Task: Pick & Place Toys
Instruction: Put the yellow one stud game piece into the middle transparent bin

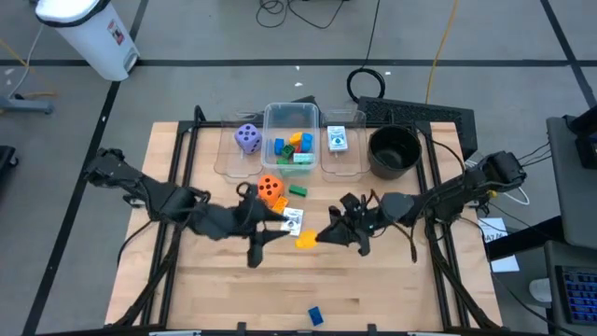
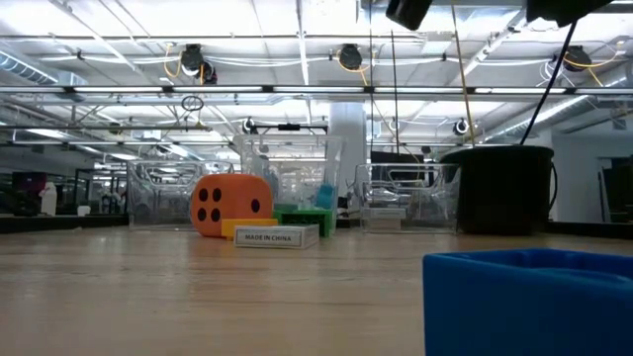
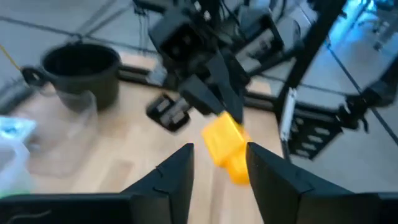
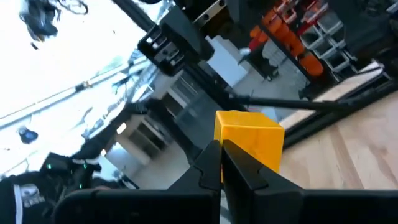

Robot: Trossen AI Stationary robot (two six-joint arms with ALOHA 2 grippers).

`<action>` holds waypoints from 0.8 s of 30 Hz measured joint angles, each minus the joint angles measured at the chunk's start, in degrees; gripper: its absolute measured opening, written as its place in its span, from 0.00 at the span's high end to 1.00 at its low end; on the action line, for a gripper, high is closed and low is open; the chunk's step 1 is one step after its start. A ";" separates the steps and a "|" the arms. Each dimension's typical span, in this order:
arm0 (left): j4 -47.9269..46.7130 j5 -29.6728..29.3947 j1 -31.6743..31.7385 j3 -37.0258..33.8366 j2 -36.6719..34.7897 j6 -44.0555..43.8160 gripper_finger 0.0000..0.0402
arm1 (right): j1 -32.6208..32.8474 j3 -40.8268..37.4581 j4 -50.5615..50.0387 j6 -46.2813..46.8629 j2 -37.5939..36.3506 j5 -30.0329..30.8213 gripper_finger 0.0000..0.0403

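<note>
Right gripper (image 4: 222, 163) clamps small yellow plastic block (image 4: 249, 142) aloft at table middle, presenting it. Left gripper (image 3: 219, 168) faces it, fingers parted around block, untouching: handover likely.

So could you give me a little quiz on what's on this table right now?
1. True or false: the orange die sits inside a clear tub.
2. Which gripper pinches the yellow block? A) left B) right
3. Fill in: the lone blue block lies near the table's ____ edge, away from the tubs.

Key: 1 false, it sits on the wood; the purple die is in a tub. 2 B, the right gripper pinches it while the left gripper faces it, open. 3 front.
</note>
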 joint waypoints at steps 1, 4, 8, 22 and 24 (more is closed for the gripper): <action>1.06 0.08 0.82 0.00 0.00 1.05 0.60 | -0.42 0.00 0.79 0.47 0.00 -0.01 1.00; 4.49 1.61 2.96 0.00 0.00 4.74 0.52 | -1.59 0.00 2.90 2.53 0.04 0.00 1.00; 7.77 5.68 4.89 0.00 0.00 9.20 0.42 | -2.85 0.00 3.46 5.15 0.04 0.00 1.00; 9.66 2.57 4.50 0.02 4.24 22.04 0.35 | -5.65 0.00 9.08 9.99 0.04 -0.02 1.00; 10.02 1.54 4.76 0.04 4.61 22.58 0.35 | -5.67 0.00 9.41 9.99 0.02 0.00 1.00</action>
